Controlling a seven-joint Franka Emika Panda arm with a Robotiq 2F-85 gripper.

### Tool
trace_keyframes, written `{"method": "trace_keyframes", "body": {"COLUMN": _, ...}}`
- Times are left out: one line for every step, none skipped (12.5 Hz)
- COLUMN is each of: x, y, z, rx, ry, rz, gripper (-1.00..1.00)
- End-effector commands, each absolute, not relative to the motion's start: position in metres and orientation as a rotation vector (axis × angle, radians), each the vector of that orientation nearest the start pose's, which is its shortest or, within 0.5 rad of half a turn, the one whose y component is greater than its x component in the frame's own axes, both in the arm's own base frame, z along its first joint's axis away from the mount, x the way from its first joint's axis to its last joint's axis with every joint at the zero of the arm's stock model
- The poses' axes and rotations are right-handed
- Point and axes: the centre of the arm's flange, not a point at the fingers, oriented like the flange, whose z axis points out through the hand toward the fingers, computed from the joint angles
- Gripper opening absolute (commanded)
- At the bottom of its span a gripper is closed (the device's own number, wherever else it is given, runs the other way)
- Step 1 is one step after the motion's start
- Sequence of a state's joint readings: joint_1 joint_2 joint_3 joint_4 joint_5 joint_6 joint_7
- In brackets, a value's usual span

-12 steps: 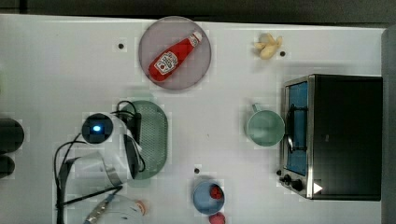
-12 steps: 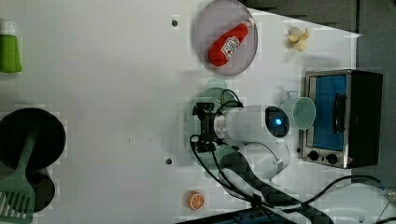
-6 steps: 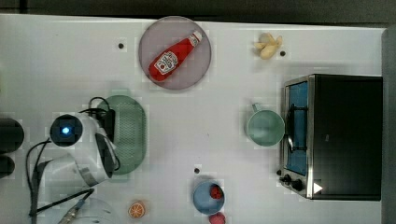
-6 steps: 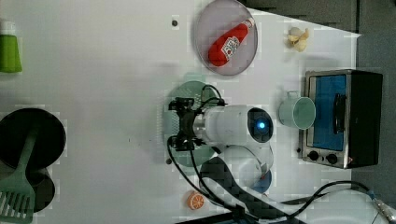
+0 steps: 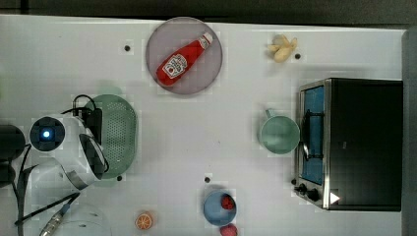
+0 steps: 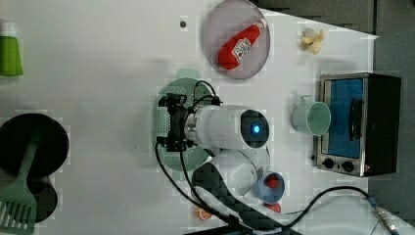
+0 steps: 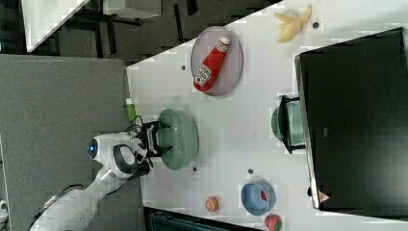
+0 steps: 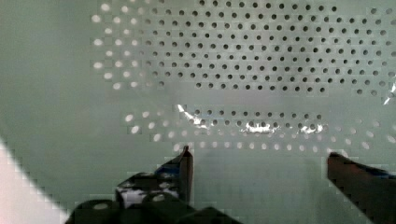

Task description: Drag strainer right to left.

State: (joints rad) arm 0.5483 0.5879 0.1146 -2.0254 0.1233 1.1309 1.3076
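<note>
Since a second ago the strainer (image 5: 118,135) has slid with the arm toward the top view's left, now well apart from the mug (image 5: 279,134), and with the end effector (image 8: 259,158) spread wide inside the bowl, gripping nothing, I'd keep pressing evenly and low against the wall so the strainer doesn't tip on the desk (image 5: 196,147).
</note>
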Motion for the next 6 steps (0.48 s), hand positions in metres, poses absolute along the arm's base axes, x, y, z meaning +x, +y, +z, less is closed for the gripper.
{"method": "trace_keyframes", "body": {"x": 0.461, "y": 0.398, "z": 0.151, "rx": -2.183, "ry": 2.151, "rz": 0.197, "gripper": 1.00}}
{"method": "trace_keyframes", "body": {"x": 0.461, "y": 0.402, "z": 0.150, "rx": -2.188, "ry": 2.143, "rz": 0.198, "gripper": 1.00}}
{"method": "trace_keyframes", "body": {"x": 0.460, "y": 0.406, "z": 0.150, "rx": -2.189, "ry": 2.138, "rz": 0.200, "gripper": 1.00}}
{"method": "trace_keyframes", "body": {"x": 0.459, "y": 0.410, "z": 0.149, "rx": -2.191, "ry": 2.133, "rz": 0.202, "gripper": 1.00}}
{"method": "trace_keyframes", "body": {"x": 0.461, "y": 0.415, "z": 0.151, "rx": -2.187, "ry": 2.121, "rz": 0.200, "gripper": 1.00}}
{"method": "trace_keyframes", "body": {"x": 0.460, "y": 0.418, "z": 0.151, "rx": -2.185, "ry": 2.121, "rz": 0.208, "gripper": 1.00}}
